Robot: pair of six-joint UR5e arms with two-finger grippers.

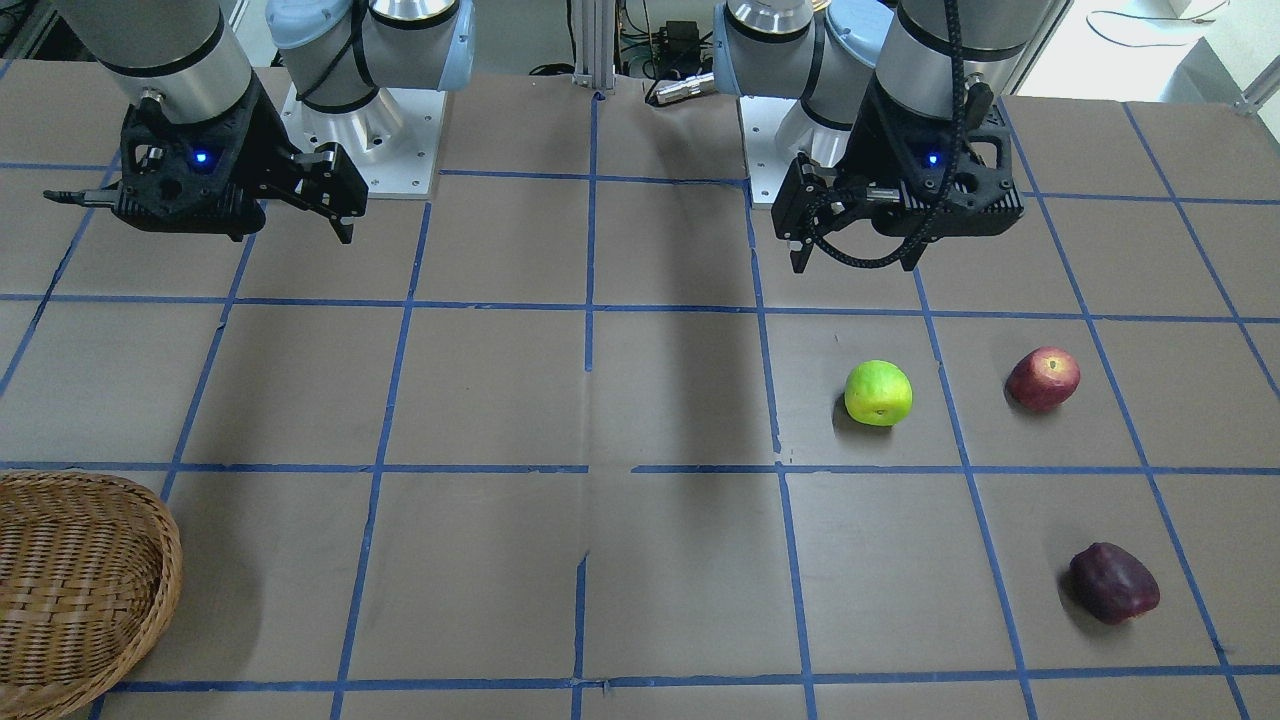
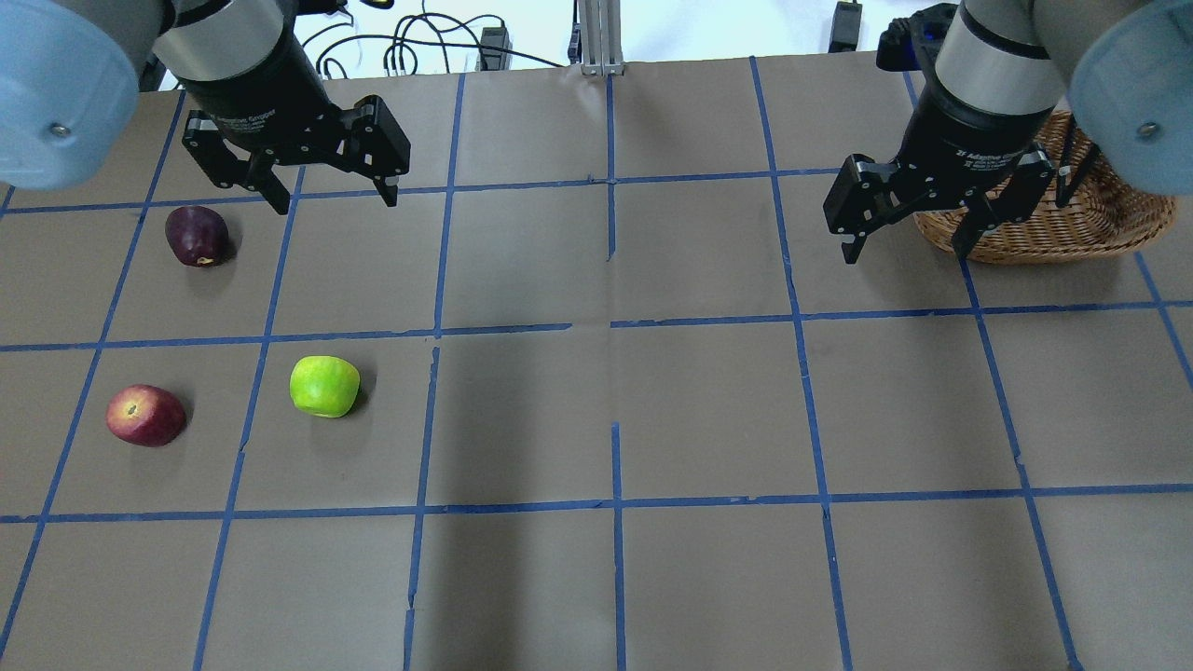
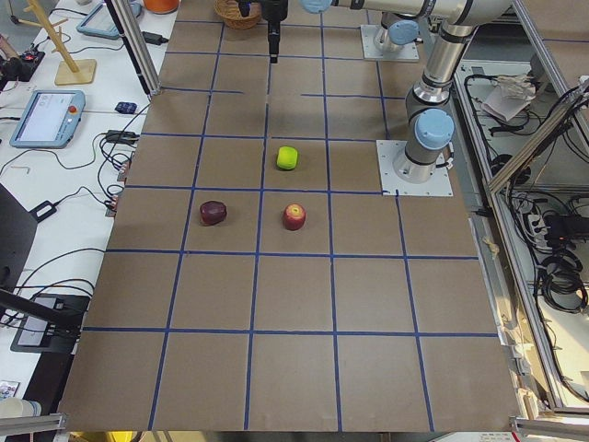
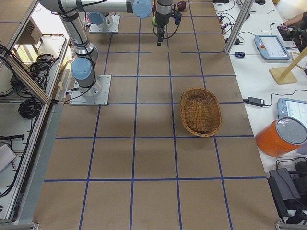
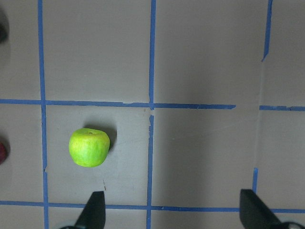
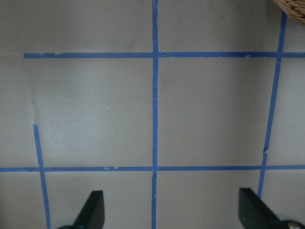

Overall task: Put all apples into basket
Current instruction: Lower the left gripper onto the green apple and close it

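Three apples lie on the table on my left side: a yellow-green apple [image 2: 324, 386], a red apple [image 2: 145, 415] and a dark maroon apple [image 2: 197, 236]. My left gripper [image 2: 334, 203] hangs open and empty above the table, beyond the green apple and just right of the maroon one. In the left wrist view the green apple [image 5: 89, 147] lies ahead of the open fingers, to their left. The wicker basket [image 2: 1025, 250] stands at the far right and looks empty in the exterior right view [image 4: 184, 108]. My right gripper [image 2: 904, 253] is open and empty, in the air just left of the basket.
The brown table carries a grid of blue tape lines [image 2: 610, 326]. The two arm bases [image 1: 370, 140] are bolted at the robot's edge of the table. Tablets, cables and an orange container [image 4: 280, 136] lie on benches beyond the table's far edge.
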